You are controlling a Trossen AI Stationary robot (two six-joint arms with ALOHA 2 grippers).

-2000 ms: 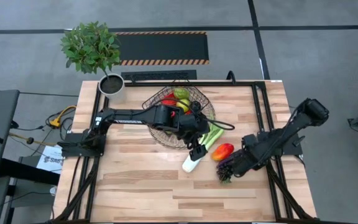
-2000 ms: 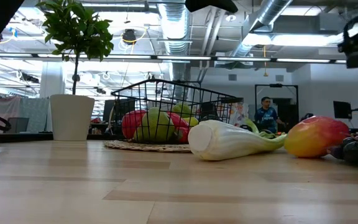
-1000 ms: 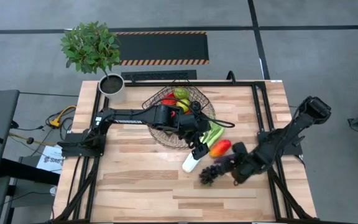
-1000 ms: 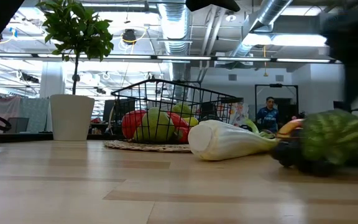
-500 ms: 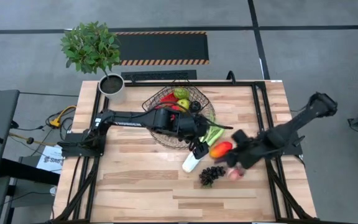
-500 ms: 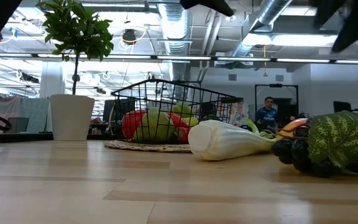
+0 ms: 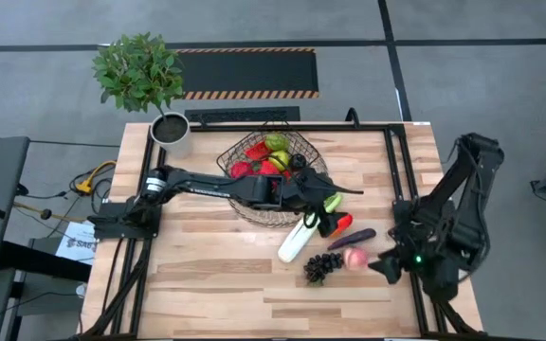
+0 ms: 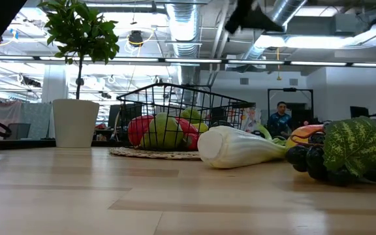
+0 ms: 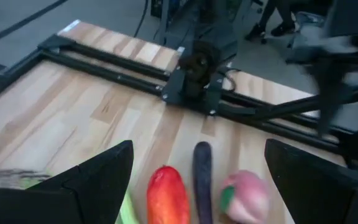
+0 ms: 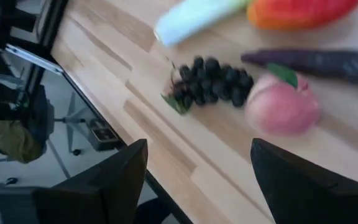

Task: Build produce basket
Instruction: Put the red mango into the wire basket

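Observation:
The dark wire basket (image 7: 273,169) stands on a round wicker tray and holds red and green produce (image 8: 165,130). On the table to its near right lie a leek (image 7: 299,239), a red-orange fruit (image 9: 168,196), a dark aubergine (image 9: 202,177), a peach (image 10: 281,106) and dark grapes (image 10: 213,81). My left gripper (image 9: 197,186) hangs open above the red-orange fruit and the aubergine, touching neither. My right gripper (image 7: 382,268) is open, raised to the right of the peach and grapes, with nothing between its fingers.
A potted green plant (image 7: 150,85) stands at the table's far left corner. Black frame rails (image 7: 396,161) run along the table's sides. Bare wood lies near the front edge and at the left. A person stands far back in the room in the low view.
My right gripper has drawn away from the grapes, up and toward the table's front edge; the grapes lie where it left them, and the peach and aubergine now show. My left gripper has gone right, over the red-orange fruit, tipping toward level.

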